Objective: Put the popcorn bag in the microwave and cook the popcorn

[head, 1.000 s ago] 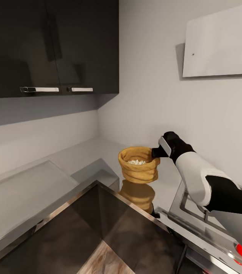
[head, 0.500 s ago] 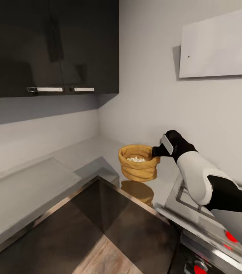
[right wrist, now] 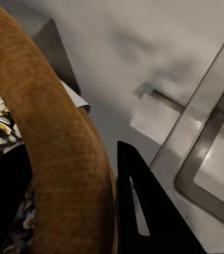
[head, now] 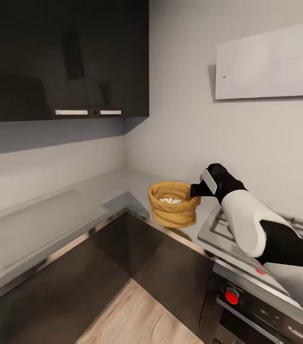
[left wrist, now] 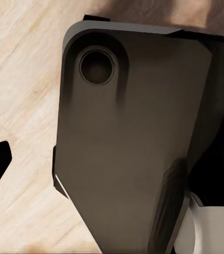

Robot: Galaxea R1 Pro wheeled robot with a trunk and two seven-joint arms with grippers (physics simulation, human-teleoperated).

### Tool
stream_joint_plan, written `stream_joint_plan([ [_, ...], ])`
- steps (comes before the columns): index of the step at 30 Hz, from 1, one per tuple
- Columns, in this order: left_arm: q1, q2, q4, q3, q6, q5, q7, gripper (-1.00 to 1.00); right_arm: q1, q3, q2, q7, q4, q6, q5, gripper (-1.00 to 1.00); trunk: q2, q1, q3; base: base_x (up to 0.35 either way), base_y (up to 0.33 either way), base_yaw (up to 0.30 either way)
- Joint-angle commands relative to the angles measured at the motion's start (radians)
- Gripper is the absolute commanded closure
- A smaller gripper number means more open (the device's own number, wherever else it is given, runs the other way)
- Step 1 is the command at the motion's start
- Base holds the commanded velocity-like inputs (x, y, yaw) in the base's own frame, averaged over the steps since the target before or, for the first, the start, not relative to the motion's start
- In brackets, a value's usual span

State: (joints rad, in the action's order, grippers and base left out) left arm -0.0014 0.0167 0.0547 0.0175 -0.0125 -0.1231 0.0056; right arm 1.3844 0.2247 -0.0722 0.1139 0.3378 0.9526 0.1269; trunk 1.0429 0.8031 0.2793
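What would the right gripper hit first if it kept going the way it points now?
Nothing new: the right gripper is shut on the popcorn bag rim. Past the bag, it likely meets the countertop corner; depth is unclear.

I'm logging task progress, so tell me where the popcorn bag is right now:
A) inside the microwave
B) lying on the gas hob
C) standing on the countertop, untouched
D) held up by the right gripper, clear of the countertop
D: the right gripper is shut on the rim of the popcorn bag, which hangs in the air over the countertop, near its front edge, with one finger outside the rim.
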Motion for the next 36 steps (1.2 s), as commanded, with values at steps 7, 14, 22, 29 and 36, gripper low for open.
stream_joint_plan([
  [7, 0.0, 0.0, 0.001, 0.001, -0.001, -0.009, 0.001, -1.0, 0.001, 0.01, -0.002, 0.0, 0.001, 0.003, 0.009, 1.0, 0.001, 0.0, 0.001, -0.345, 0.0, 0.0],
  [14, 0.0, 0.0, 0.001, 0.001, -0.001, -0.009, 0.001, -1.0, 0.001, 0.01, -0.002, -0.001, 0.001, 0.003, 0.009, 1.0, 0.001, 0.0, 0.001, -0.345, 0.0, 0.0],
  [22, 0.0, 0.0, 0.001, 0.001, -0.001, -0.008, 0.001, -1.0, 0.001, 0.01, -0.002, 0.0, 0.001, 0.003, 0.009, 1.0, 0.001, 0.0, 0.001, -0.345, 0.0, 0.0],
  [29, 0.0, 0.0, 0.001, 0.001, -0.001, -0.009, 0.001, -1.0, 0.001, 0.008, -0.003, -0.003, 0.001, 0.001, 0.009, 1.0, 0.001, 0.0, 0.001, -0.346, 0.0, 0.0],
  [36, 0.0, -0.001, 0.001, 0.001, -0.001, -0.009, 0.001, -1.0, 0.001, 0.007, -0.006, -0.018, -0.012, -0.009, 0.008, 1.0, 0.001, 0.0, 0.001, -0.346, 0.0, 0.0],
])
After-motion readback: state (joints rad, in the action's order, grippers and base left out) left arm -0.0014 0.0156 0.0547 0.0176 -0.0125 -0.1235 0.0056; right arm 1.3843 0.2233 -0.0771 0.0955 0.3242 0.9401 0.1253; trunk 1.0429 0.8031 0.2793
